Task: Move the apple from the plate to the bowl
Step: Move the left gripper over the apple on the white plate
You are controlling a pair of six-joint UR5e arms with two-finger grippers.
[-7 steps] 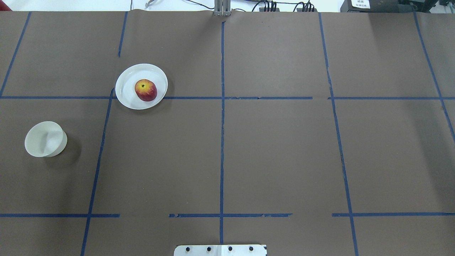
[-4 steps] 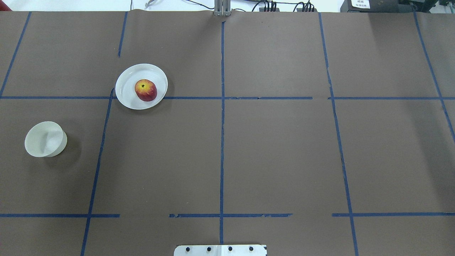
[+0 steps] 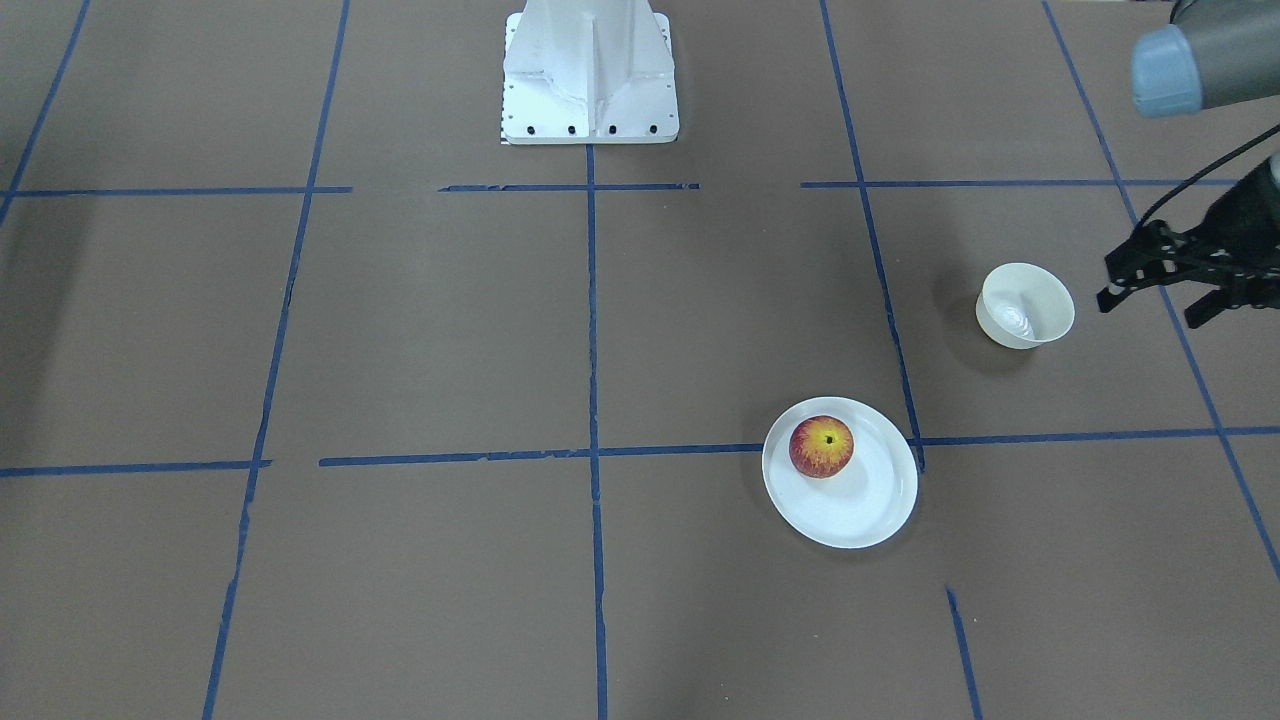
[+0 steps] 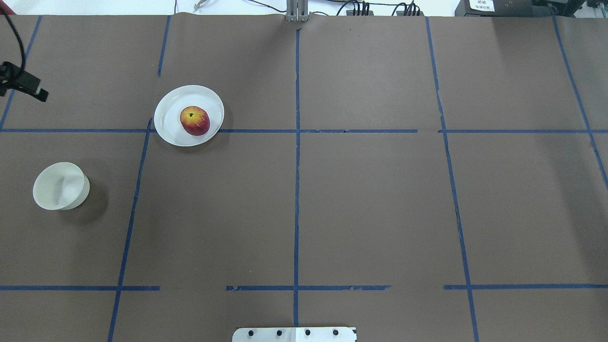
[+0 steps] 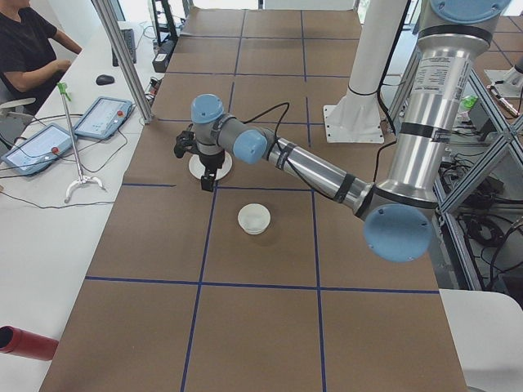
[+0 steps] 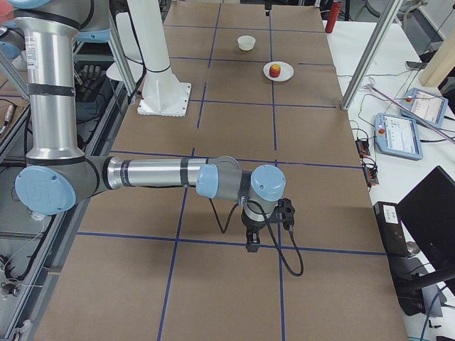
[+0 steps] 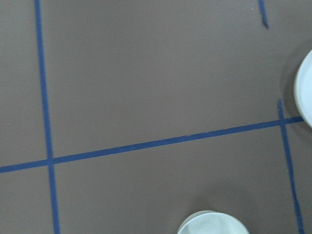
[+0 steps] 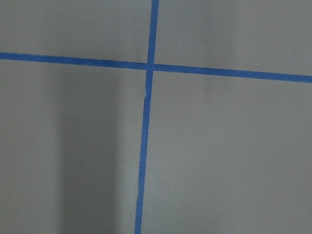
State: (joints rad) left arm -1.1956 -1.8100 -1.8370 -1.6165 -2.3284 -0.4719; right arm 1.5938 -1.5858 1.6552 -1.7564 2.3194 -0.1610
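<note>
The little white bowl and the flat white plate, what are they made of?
The small deep cream-white bowl looks like thin plastic: its wall seems slightly see-through, with a soft sheen inside. The flat round white plate looks smooth and glossy, maybe glazed ceramic or hard plastic; I can't tell which.

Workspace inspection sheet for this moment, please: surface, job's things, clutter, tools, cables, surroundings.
surface: brown table with a blue tape grid.
job's things: apple on the plate, off its centre; bowl upright, empty, apart from the plate.
clutter: nothing seen.
tools: left tool open, above the table near the bowl, holding nothing; right tool far from all three, open.
cables: a black cable runs to the left tool; another loops below the right tool.
surroundings: seated operator and tablets at a side bench.
</note>
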